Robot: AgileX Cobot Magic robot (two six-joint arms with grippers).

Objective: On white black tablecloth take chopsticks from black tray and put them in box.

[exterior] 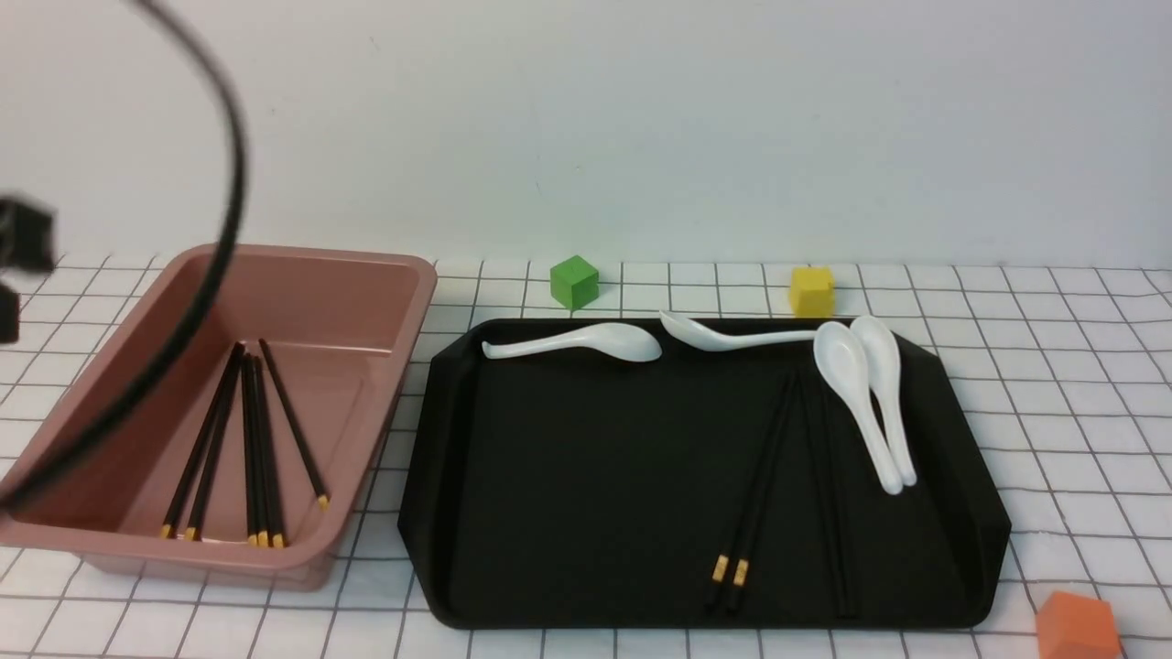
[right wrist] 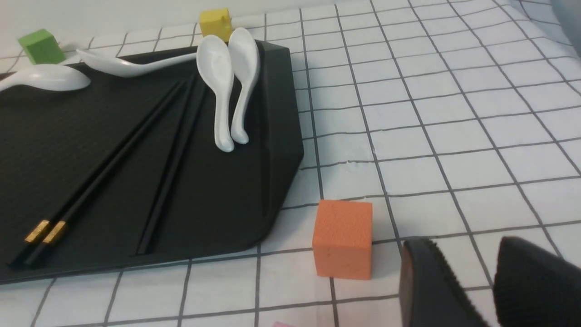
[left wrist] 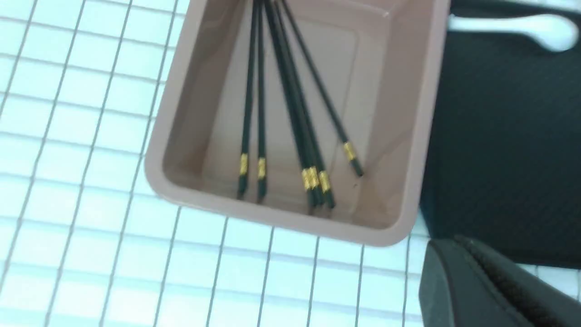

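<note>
Several black chopsticks [exterior: 252, 439] with gold bands lie in the pink-brown box [exterior: 426, 293], also in the left wrist view as chopsticks [left wrist: 290, 104] in the box [left wrist: 426, 136]. A pair of chopsticks [exterior: 755, 485] and more black sticks [exterior: 833, 494] beside it lie on the black tray [exterior: 586, 476]. My left gripper [left wrist: 458, 243] is shut and empty, above the tablecloth near the box's corner. My right gripper [right wrist: 458, 245] is open with nothing between its fingers, over the tablecloth [right wrist: 454, 113] beside the tray [right wrist: 68, 136], where the pair of chopsticks [right wrist: 104, 172] shows.
White ceramic spoons [exterior: 861, 394] lie along the tray's far and right sides. A green cube [exterior: 574, 281] and a yellow cube [exterior: 811, 290] stand behind the tray. An orange cube [right wrist: 342, 238] sits close to my right gripper. A black cable [exterior: 220, 247] hangs over the box.
</note>
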